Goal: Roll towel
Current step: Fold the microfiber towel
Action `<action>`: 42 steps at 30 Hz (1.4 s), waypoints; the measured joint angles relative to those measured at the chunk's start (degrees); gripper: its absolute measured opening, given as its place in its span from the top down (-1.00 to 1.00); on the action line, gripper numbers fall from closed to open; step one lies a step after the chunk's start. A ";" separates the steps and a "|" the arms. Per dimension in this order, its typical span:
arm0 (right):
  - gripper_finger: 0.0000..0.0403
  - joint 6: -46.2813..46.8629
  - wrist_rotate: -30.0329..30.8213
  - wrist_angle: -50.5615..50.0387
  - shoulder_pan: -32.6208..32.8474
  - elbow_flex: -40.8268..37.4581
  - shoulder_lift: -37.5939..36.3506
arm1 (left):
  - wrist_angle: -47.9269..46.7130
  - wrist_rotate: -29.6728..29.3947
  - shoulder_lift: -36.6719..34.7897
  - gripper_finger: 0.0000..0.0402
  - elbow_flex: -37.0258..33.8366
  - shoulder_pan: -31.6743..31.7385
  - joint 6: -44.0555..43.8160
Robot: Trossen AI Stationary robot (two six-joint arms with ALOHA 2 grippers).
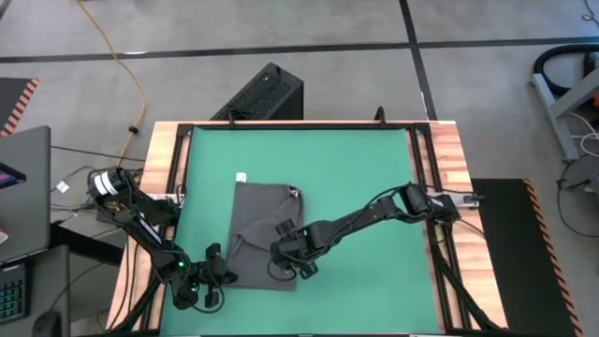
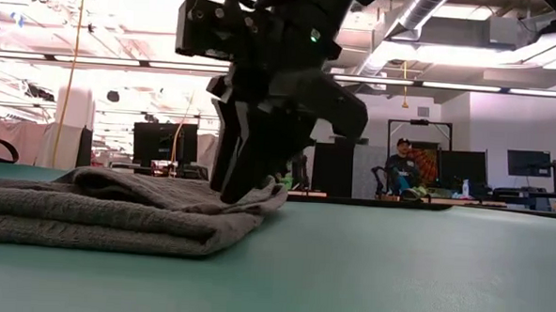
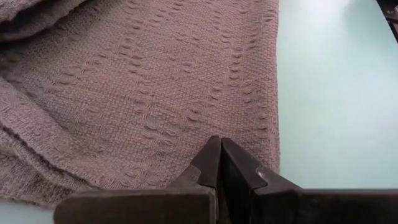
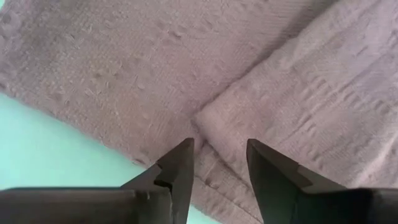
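The dark grey towel (image 1: 262, 234) lies folded on the green mat (image 1: 365, 178), left of the mat's middle, with a small white tag (image 1: 241, 176) at its far edge. My right gripper (image 1: 288, 251) stands over the towel's right edge, open, a fold of cloth (image 4: 217, 124) below the gap between its fingers. In the low view it comes down on the towel (image 2: 116, 210) from above. My left gripper (image 1: 213, 277) is shut at the towel's near left corner. In the left wrist view its tips (image 3: 219, 149) show over the cloth (image 3: 137, 93). My right gripper's fingertips (image 2: 237, 192) meet the towel's top layer near its right edge, coming slanting down from the table's right. The fingers stand apart, one on each side of a fold's edge (image 4: 214, 134), with nothing pinched. The towel lies flat on the mat. My left gripper points its shut fingers slanting down at the towel's near part (image 3: 211, 124). Whether they touch the cloth I cannot tell.
Wooden strips (image 1: 449, 187) and black rails border the mat on both sides. A black box (image 1: 267, 92) stands on the floor beyond the far edge. A laptop (image 1: 23, 187) sits off the table's left. A person (image 2: 404, 166) sits far back in the room.
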 joint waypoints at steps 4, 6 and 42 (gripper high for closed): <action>0.16 0.51 -0.12 -0.15 -0.35 0.04 0.02 | -0.02 -0.24 0.04 1.00 -0.02 -0.02 0.00; 0.16 0.51 -0.74 -0.06 -0.35 0.04 0.02 | -0.02 -0.26 0.04 1.00 -0.02 -0.02 0.00; 0.92 7.87 -2.41 -6.14 -2.22 1.53 0.09 | -0.36 -0.77 0.04 1.00 -0.09 0.00 -0.02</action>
